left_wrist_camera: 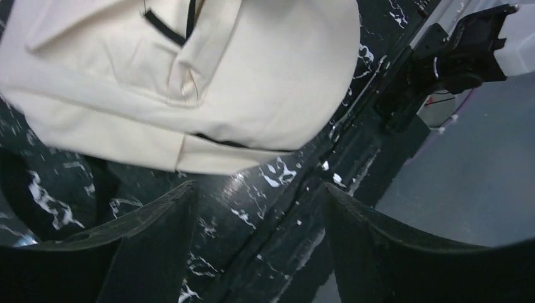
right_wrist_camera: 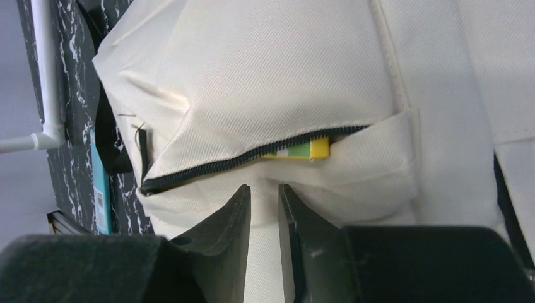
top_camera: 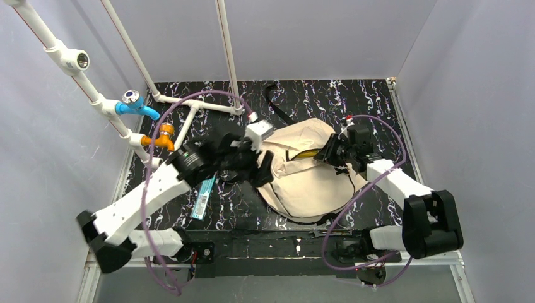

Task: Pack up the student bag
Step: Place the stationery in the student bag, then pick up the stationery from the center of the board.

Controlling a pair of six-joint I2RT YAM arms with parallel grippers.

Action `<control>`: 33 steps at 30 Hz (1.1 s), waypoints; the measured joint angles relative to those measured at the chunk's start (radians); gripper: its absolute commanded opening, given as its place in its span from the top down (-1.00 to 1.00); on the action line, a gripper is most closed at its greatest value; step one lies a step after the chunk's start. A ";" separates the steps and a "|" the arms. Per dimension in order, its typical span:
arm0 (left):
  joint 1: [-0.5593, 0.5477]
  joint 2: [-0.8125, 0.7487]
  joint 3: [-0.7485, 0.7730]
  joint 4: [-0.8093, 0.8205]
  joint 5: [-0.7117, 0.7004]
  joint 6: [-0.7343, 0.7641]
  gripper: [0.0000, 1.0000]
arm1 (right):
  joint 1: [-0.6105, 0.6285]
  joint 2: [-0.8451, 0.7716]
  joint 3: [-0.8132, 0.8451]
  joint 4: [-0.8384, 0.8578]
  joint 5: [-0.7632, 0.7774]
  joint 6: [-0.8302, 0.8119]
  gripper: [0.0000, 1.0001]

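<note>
The student bag [top_camera: 303, 177], beige with a black zipper, lies in the middle of the black marbled table. Its zipper is partly open, and a yellow and green item [right_wrist_camera: 303, 149] shows inside the opening. My right gripper [right_wrist_camera: 265, 187] sits just below the zipper [right_wrist_camera: 208, 167], its jaws nearly closed and empty over the bag's fabric. In the top view the right gripper [top_camera: 329, 151] is at the bag's upper right. My left gripper [top_camera: 260, 169] is at the bag's left edge. It is wide open and empty [left_wrist_camera: 258, 189] above the table, with the bag [left_wrist_camera: 208, 76] just beyond its fingertips.
A flat teal packet [top_camera: 203, 197] lies on the table left of the bag, under the left arm. It also shows in the right wrist view [right_wrist_camera: 99, 183]. A white pipe frame [top_camera: 189, 104] with blue [top_camera: 135, 107] and orange [top_camera: 161, 139] fittings stands at the back left. A black strap [top_camera: 277, 104] trails behind the bag.
</note>
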 measured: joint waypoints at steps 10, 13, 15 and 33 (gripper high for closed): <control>0.003 -0.399 -0.378 -0.132 -0.100 -0.325 -0.47 | 0.000 0.173 0.087 0.080 0.068 -0.028 0.34; 0.003 -0.449 -0.445 -0.171 -0.151 -0.395 -0.51 | 0.000 0.162 0.088 0.071 0.073 -0.034 0.22; 0.003 -0.466 -0.470 -0.200 -0.202 -0.435 -0.54 | 0.000 0.129 0.088 0.031 0.077 -0.045 0.08; 0.063 -0.252 -0.635 -0.301 -0.729 -0.763 -0.97 | 0.101 -0.148 0.187 -0.340 0.040 -0.125 -0.09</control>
